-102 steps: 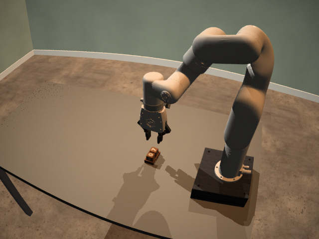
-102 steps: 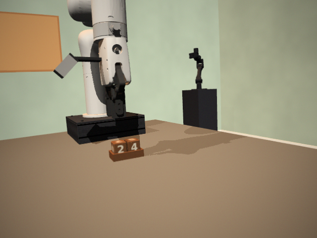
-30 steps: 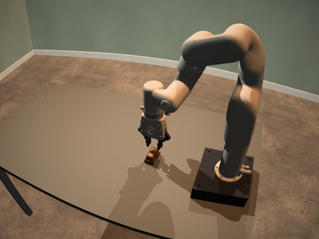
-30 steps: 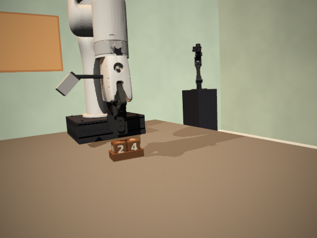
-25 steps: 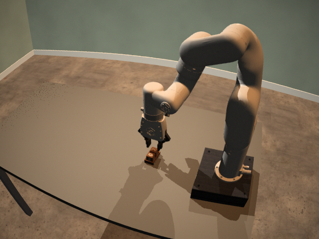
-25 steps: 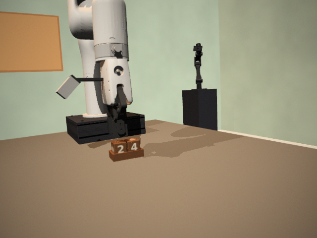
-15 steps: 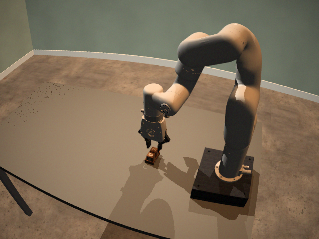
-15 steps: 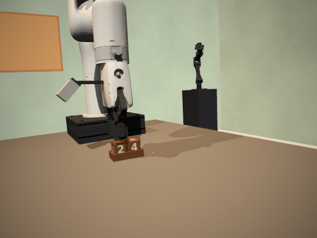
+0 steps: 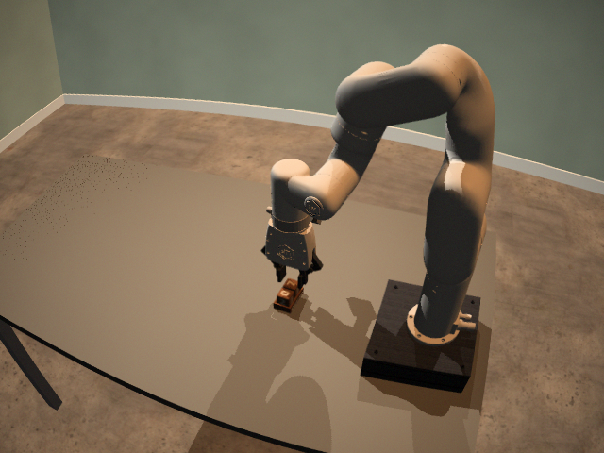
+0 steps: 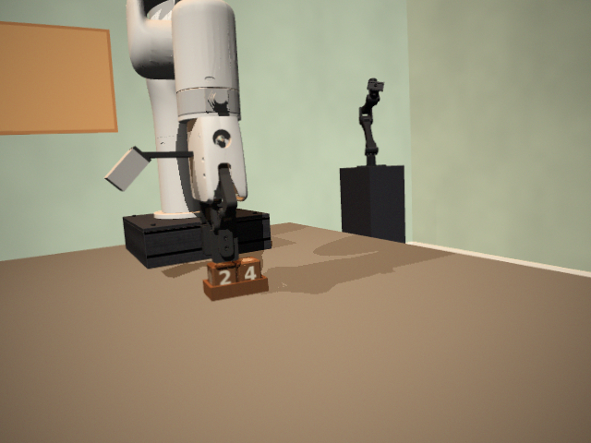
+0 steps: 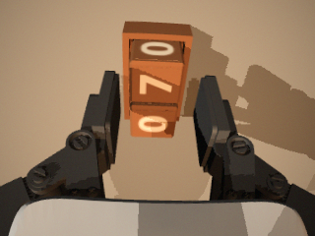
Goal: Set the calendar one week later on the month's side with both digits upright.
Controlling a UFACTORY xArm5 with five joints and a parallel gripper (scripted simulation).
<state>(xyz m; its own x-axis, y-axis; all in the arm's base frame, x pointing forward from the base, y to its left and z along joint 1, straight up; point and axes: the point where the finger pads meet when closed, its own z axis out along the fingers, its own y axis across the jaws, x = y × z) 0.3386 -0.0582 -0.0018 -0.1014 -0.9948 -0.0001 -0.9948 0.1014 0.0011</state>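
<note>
My black, two-fingered gripper [image 9: 291, 280] [image 10: 223, 257] [image 11: 158, 92] points downward, its jaws spread partway, with nothing pinched between them. In the wrist view my fingers stand at left and right of centre, with a gap on either side of two orange-brown cubes [image 9: 289, 288] [image 10: 236, 272] [image 11: 157, 84] with pale digits. There I see a 7 in the upper middle, a shaded 0 above it and a brighter 0 below, all lying sideways in the frame.

The cubes sit side by side in a low, rectangular orange-brown tray [image 9: 282, 308] [image 10: 236, 289] [image 11: 157, 29], just below the centre of the top view and left of centre in the exterior view. There the side towards the viewer reads 2 on the left and 4 on the right, both upright. My fingertips are at the 2 cube's upper edge in that frame; whether they touch I cannot tell. The tray lies flat on the brown tabletop [image 9: 146, 273] [image 10: 333, 362] [image 11: 49, 44].

Farther back in the exterior view, my black, box-shaped base [image 9: 382, 336] [image 10: 172, 247] stands left of centre. Beyond, at upper right, a small black arm [image 10: 367, 128] stands on a dark pedestal [image 10: 355, 205].

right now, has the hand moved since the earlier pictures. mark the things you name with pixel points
Yes. The hand [image 9: 291, 277] [image 10: 223, 255] [image 11: 158, 92] has come down: in the exterior view its fingertips now reach the cubes' tops [image 10: 236, 262], having hung well above them earlier.
</note>
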